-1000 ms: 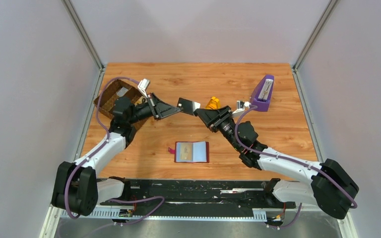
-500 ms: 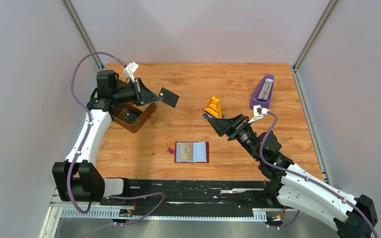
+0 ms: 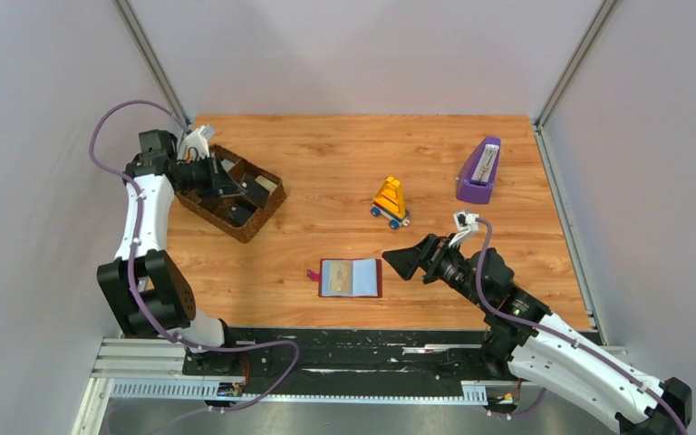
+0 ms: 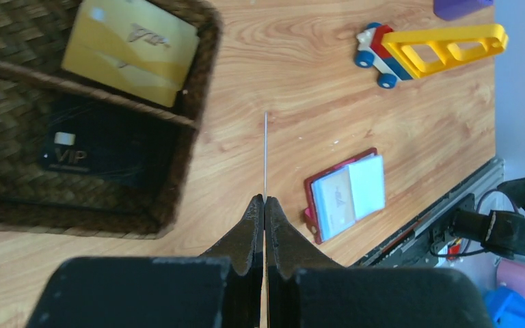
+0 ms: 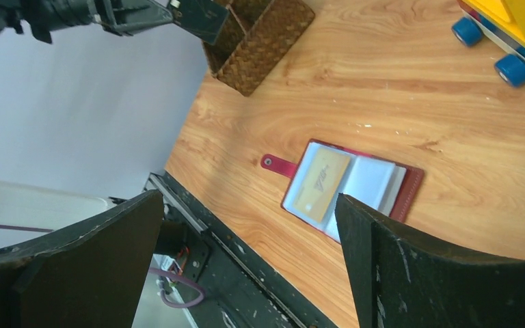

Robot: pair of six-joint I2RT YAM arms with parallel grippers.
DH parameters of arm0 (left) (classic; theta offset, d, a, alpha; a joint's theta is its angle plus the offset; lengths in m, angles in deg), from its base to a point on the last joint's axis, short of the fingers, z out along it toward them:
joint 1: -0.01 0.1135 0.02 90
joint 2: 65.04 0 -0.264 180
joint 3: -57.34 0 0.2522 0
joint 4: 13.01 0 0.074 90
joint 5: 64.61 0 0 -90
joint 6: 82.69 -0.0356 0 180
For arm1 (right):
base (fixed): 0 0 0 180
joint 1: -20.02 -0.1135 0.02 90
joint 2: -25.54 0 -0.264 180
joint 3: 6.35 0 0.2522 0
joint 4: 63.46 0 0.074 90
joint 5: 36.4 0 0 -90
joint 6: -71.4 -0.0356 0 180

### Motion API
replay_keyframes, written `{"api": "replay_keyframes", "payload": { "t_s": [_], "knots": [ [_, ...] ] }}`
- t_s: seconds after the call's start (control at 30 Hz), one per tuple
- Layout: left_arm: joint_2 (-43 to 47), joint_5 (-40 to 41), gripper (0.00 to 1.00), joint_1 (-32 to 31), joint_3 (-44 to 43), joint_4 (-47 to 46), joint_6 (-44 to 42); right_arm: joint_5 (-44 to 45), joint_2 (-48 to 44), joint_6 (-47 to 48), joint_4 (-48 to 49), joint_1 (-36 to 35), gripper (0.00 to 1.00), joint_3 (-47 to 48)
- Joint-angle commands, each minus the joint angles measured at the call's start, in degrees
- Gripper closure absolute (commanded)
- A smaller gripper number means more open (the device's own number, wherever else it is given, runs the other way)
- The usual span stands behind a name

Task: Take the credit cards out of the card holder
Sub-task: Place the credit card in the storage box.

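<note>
The dark red card holder (image 3: 351, 278) lies open on the table near the front edge, with a gold credit card (image 5: 322, 183) in its left sleeve. My left gripper (image 3: 240, 187) hangs over the brown wicker basket (image 3: 201, 207), shut on a dark credit card (image 3: 256, 189). In the left wrist view that card shows edge-on (image 4: 265, 157) above my left gripper (image 4: 265, 200). A yellow card (image 4: 131, 51) and a black card (image 4: 99, 154) lie in the basket. My right gripper (image 3: 397, 263) stands open and holds nothing, just right of the card holder (image 5: 348, 188).
A yellow toy truck with blue wheels (image 3: 390, 199) stands mid-table behind the card holder. A purple wedge-shaped stand (image 3: 478, 172) sits at the back right. The black rail (image 3: 362, 349) runs along the near table edge.
My right gripper opened, let go of the dark card and drew back toward the card holder. My left arm swung left with the card from mid-table to over the basket.
</note>
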Motion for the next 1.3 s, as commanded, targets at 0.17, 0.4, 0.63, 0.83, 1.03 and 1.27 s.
{"api": "replay_keyframes", "payload": {
  "t_s": [0.17,0.4,0.63,0.83,1.03,1.27],
  "knots": [
    [-8.39,-0.38,1.0,5.3,-4.86,5.97,-5.89,-0.81,3.04,8.3,-5.25,0.15,0.0,6.38],
    [-12.59,3.19,1.0,7.53,-4.66,6.19,-5.71,-0.34,3.52,11.22,-5.51,0.54,0.0,7.89],
    [-13.7,3.93,1.0,8.53,-6.63,6.9,-5.0,0.16,3.19,13.08,-5.92,0.86,0.0,8.62],
    [-13.25,3.66,1.0,9.16,-10.48,7.61,-2.93,0.88,3.51,13.78,-5.97,0.95,0.0,9.38],
    [-13.22,4.18,1.0,9.74,-12.3,9.07,-2.75,0.99,3.61,13.68,-5.97,0.95,0.0,9.82],
    [-15.83,6.12,1.0,10.13,-12.51,9.79,-2.8,0.95,4.0,13.29,-5.96,0.94,0.0,10.61]
  ]
}}
